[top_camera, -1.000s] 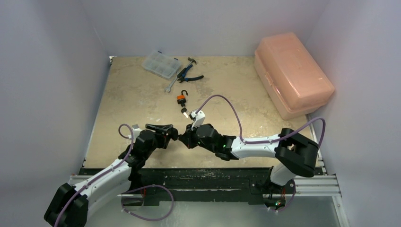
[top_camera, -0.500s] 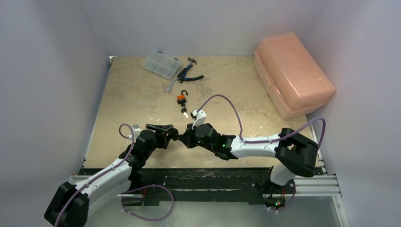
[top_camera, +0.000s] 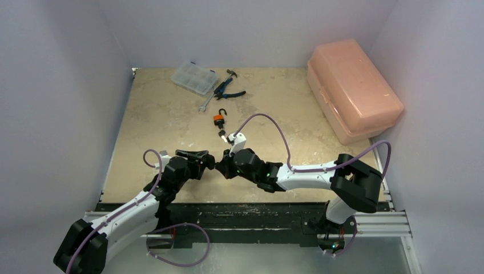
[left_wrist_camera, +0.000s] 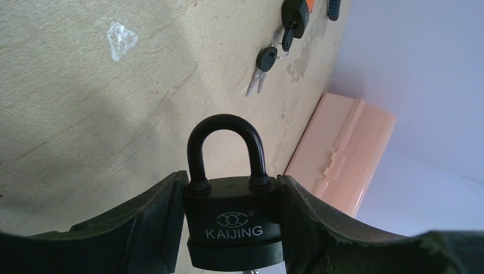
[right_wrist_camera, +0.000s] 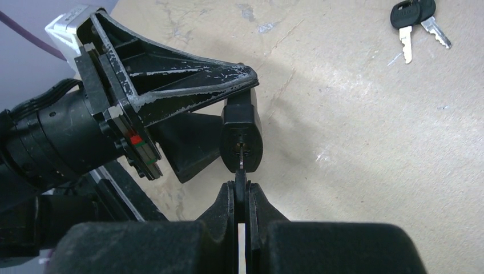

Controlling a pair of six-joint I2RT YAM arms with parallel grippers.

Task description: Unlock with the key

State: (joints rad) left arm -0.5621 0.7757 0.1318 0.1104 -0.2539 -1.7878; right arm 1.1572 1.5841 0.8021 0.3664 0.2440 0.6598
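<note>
My left gripper [left_wrist_camera: 231, 225] is shut on a black KAIJING padlock [left_wrist_camera: 234, 228], held by its body with the closed shackle [left_wrist_camera: 226, 145] pointing away. In the right wrist view the padlock [right_wrist_camera: 242, 137] shows its keyhole end. My right gripper [right_wrist_camera: 242, 197] is shut on a black-headed key [right_wrist_camera: 241, 188], whose blade tip is in the keyhole. In the top view the two grippers meet tip to tip at the padlock [top_camera: 216, 162] near the table's front edge. The shackle still sits in the body.
A spare pair of keys [right_wrist_camera: 414, 17] lies on the table beyond the grippers, beside a small orange padlock [top_camera: 218, 119] with an open shackle. Pliers [top_camera: 227, 90], a wrench and a clear parts box [top_camera: 195, 77] lie at the back. A pink plastic case [top_camera: 353, 88] stands at the right.
The right arm has hardly moved, and the key is no closer to the padlock. The left arm has not moved.
</note>
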